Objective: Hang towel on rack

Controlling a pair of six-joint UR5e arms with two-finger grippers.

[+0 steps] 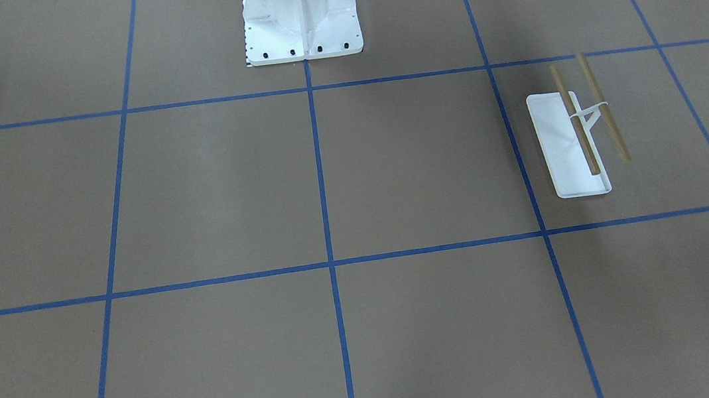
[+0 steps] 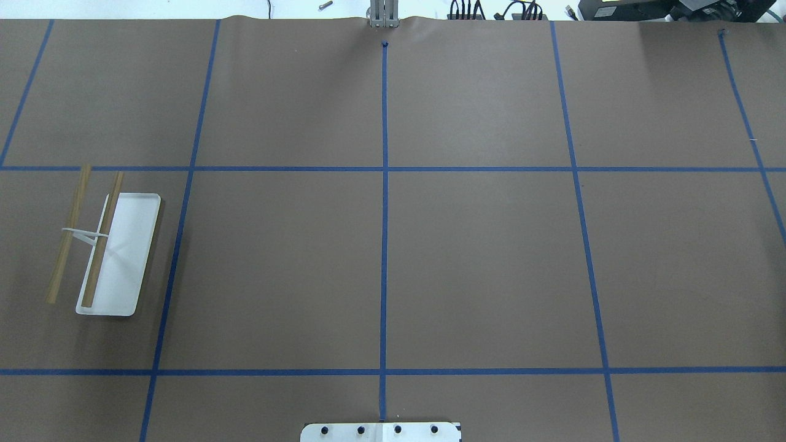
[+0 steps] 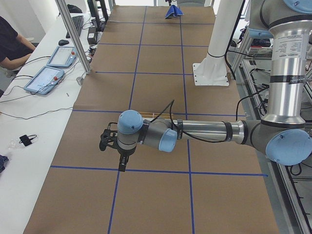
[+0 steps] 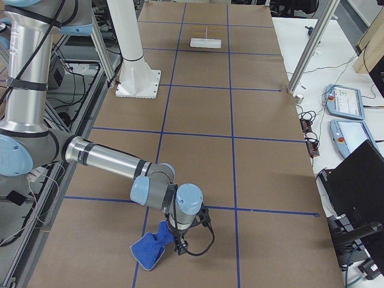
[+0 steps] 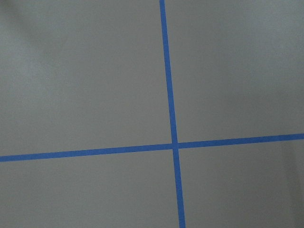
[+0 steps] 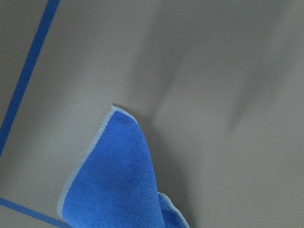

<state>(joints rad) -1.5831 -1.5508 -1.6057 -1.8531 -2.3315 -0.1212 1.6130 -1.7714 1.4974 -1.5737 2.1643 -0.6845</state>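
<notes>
The rack [image 1: 577, 133] stands on the table on my left side, with a white tray base and two tan rods. It also shows in the overhead view [image 2: 110, 245] and far off in the exterior right view [image 4: 206, 36]. The royal-blue towel [image 4: 150, 249] lies bunched at the table's right end, one part raised against my right gripper [image 4: 179, 247]. The towel's corner fills the lower right wrist view [image 6: 118, 180]. My left gripper [image 3: 122, 165] points down over the brown table near the rack. I cannot tell whether either gripper is open or shut.
The large white bolted pedestal [image 1: 301, 25] stands at the robot's side of the table [image 2: 381, 431]. Teach pendants [image 3: 46, 78] and an aluminium post [image 3: 73, 34] are on the operators' side. A person [image 3: 9, 44] sits there.
</notes>
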